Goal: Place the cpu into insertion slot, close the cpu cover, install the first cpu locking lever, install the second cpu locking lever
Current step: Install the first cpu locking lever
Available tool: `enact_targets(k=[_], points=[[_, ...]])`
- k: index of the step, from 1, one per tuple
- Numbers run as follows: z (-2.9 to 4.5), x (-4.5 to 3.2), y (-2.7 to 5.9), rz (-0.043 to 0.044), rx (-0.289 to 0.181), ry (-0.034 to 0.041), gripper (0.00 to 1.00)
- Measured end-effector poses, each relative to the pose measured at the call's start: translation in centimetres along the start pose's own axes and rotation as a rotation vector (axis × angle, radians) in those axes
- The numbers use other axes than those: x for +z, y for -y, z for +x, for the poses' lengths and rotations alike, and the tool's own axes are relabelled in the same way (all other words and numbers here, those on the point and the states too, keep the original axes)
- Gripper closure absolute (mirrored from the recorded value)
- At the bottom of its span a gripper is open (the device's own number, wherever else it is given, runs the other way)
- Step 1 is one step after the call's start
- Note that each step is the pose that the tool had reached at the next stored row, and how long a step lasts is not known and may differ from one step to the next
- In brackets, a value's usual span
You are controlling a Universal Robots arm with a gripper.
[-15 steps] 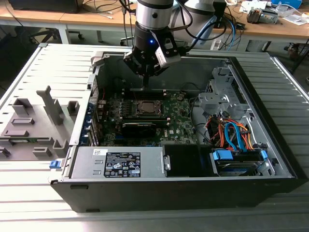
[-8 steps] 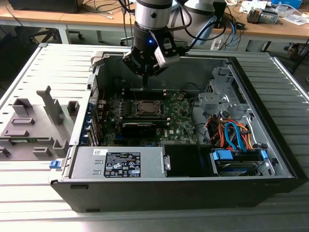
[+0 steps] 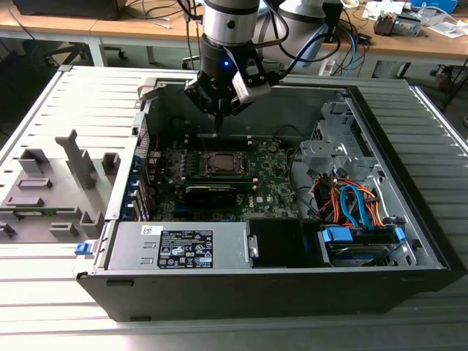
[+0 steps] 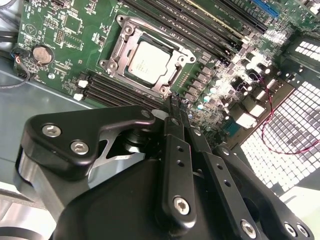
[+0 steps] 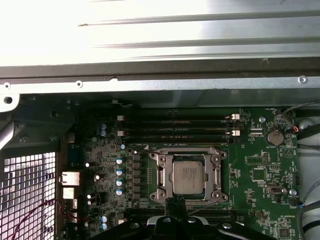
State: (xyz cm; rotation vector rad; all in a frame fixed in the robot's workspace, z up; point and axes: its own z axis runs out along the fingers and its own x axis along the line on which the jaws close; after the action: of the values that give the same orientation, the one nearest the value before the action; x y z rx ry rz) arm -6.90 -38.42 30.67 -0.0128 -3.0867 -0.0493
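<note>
The cpu (image 4: 150,61) sits seated in its socket just beyond the jaws (image 4: 175,102), which are pressed together, empty.

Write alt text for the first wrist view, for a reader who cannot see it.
A green motherboard inside an open computer case, with the cpu seated in its socket and the cpu cover closed around it. The black gripper sits at the picture's edge beside the socket. Black memory slots run along the socket's other side.
</note>
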Motion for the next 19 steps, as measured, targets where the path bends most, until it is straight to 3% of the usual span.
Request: enact_targets(k=[10, 12, 19], points=[[0.30, 0.03, 0.00, 0.0000, 0.000, 0.0000, 0.89], [0.45, 0.41, 0.02, 0.0000, 0.000, 0.0000, 0.89], [0.70, 0.58, 0.02, 0.0000, 0.000, 0.0000, 0.89]])
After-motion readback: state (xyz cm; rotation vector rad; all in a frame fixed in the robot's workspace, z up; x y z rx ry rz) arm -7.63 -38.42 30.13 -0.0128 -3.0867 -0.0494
